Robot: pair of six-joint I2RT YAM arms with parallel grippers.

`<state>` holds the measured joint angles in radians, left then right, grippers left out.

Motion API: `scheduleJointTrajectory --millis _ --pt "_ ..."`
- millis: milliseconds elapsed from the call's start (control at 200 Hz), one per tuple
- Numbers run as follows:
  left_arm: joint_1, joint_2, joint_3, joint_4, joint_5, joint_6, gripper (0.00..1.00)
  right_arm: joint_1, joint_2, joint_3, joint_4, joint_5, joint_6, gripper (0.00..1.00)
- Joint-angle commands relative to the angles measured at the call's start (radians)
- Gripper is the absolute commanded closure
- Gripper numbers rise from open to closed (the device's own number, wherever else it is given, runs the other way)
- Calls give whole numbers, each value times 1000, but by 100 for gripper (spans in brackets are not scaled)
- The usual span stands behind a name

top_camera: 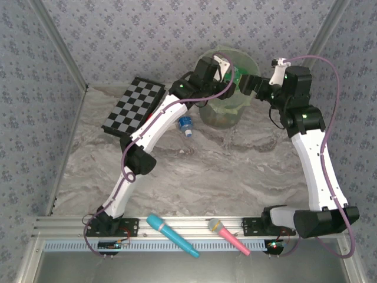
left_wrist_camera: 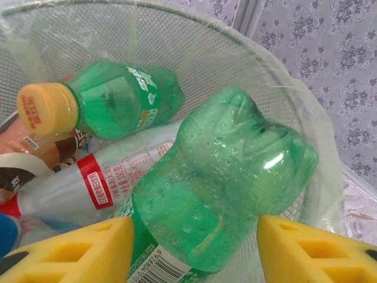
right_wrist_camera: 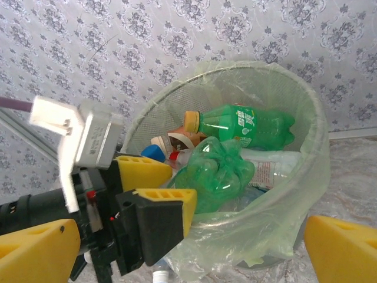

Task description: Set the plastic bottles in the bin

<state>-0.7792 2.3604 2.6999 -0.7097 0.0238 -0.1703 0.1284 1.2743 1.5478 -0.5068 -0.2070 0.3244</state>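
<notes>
Green bottle [left_wrist_camera: 224, 188] inside left tool [left_wrist_camera: 195, 236], grip unclear, neck hidden; right tool [right_wrist_camera: 193, 236] wide.

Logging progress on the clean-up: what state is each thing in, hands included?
bin: upright, lined, holding several bottles.
green bottle: inside the bin, above the pile.
left hand: straddling the green bottle, grip unclear.
right hand: open, empty.
orange-capped bottle: capped, on its side in the bin.
clear bottle: lying on the table, outside the bin.
</notes>
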Motion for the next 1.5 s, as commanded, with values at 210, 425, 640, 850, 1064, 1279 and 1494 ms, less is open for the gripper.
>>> scheduleJointTrajectory --millis 210,425,640,850,1064,1279,1494 --pt "1 -193 -16 -65 -216 -43 34 -31 194 159 1 -174 50 29" --pt "32 -342 -241 13 -304 -104 31 -15 341 297 -52 -239 58 60" --pt "73 -512 -535 177 -286 -161 31 0 455 357 -151 -241 69 63" --pt "93 -596 -672 222 -306 -182 30 6 516 383 -192 -250 76 65" --pt "98 -619 -700 234 -305 -189 30 9 556 434 -211 -258 70 63" --pt "103 -618 -700 223 -303 -196 30 14 520 477 -227 -228 39 61" --pt "108 -624 -708 210 -301 -201 30 51 545 543 -242 -250 23 61"
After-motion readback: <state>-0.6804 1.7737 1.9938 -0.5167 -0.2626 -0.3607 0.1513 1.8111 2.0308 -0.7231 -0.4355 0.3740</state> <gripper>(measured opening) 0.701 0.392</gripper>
